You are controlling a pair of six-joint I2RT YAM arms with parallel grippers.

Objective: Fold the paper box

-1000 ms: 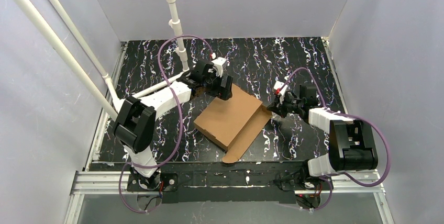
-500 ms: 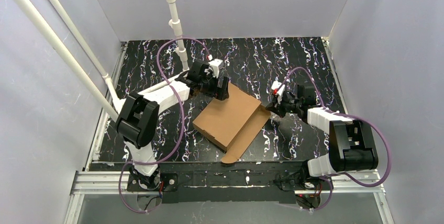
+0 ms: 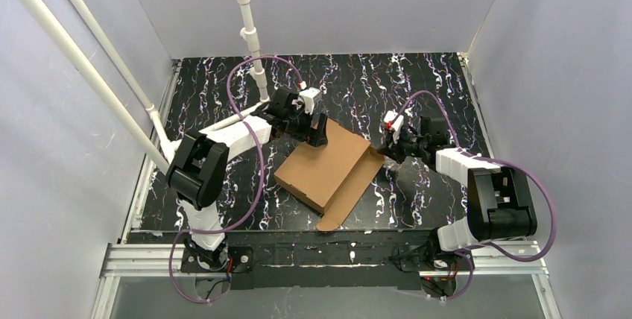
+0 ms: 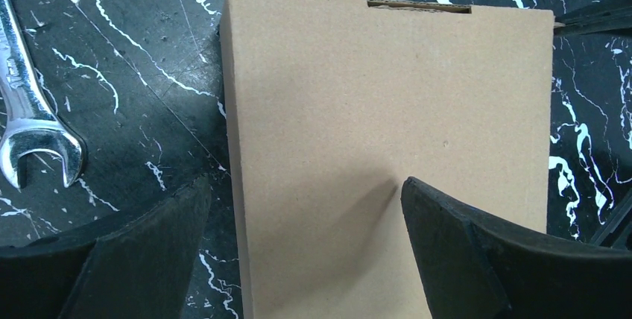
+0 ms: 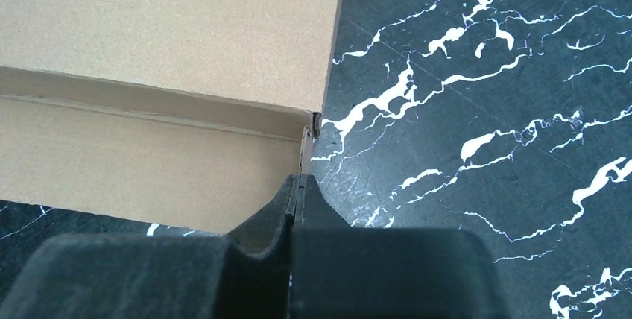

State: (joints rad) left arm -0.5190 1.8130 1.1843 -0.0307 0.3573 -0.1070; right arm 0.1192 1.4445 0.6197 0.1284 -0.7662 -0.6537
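The paper box (image 3: 326, 167) is brown cardboard and lies mid-table with its lid down; a long flap (image 3: 356, 188) lies flat along its right side. My left gripper (image 3: 317, 130) is open over the box's far corner. In the left wrist view the lid (image 4: 387, 103) fills the middle of the frame, and my left gripper (image 4: 305, 182) straddles the lid's left edge, its right fingertip over the lid. My right gripper (image 3: 385, 150) is at the box's right corner. In the right wrist view my right gripper (image 5: 299, 179) is shut on the thin edge of a cardboard side flap (image 5: 304, 147).
A silver open-end wrench (image 4: 30, 121) lies on the black marbled table (image 3: 417, 80) just left of the box. White pipes (image 3: 250, 36) rise at the back left. Grey walls enclose the table on three sides.
The box has shifted slightly left. My left gripper stays at its far corner, and my right gripper has moved a little towards the far left along with the corner.
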